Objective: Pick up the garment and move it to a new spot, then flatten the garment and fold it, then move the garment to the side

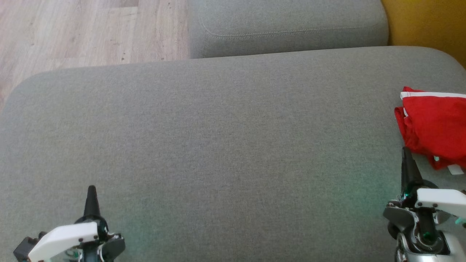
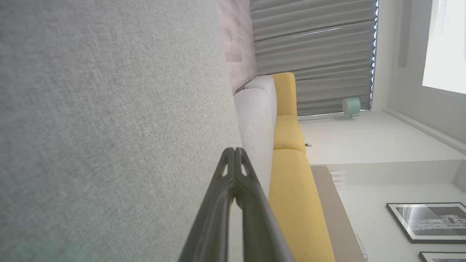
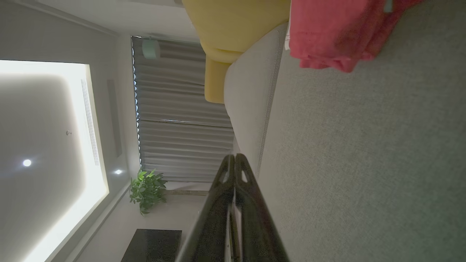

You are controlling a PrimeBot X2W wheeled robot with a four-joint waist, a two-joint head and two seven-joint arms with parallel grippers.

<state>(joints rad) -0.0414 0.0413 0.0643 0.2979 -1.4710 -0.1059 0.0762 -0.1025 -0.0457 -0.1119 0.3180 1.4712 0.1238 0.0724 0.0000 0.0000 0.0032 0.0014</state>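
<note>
Garment lies bunched just past the right gripper, probably parked aside; both grippers pinched closed, empty (left gripper well apart).

The grey sofa seat is lying open across the centre and left of the frame. The red garment is occupying the right edge; a second cushion is bordering the top.

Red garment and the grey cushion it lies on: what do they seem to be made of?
Red garment: thin matte cloth, probably woven or knit; it rumples into soft folds and has white trim. Grey cushion: matte upholstery fabric, seemingly woven; a fine flecked texture shows.
</note>
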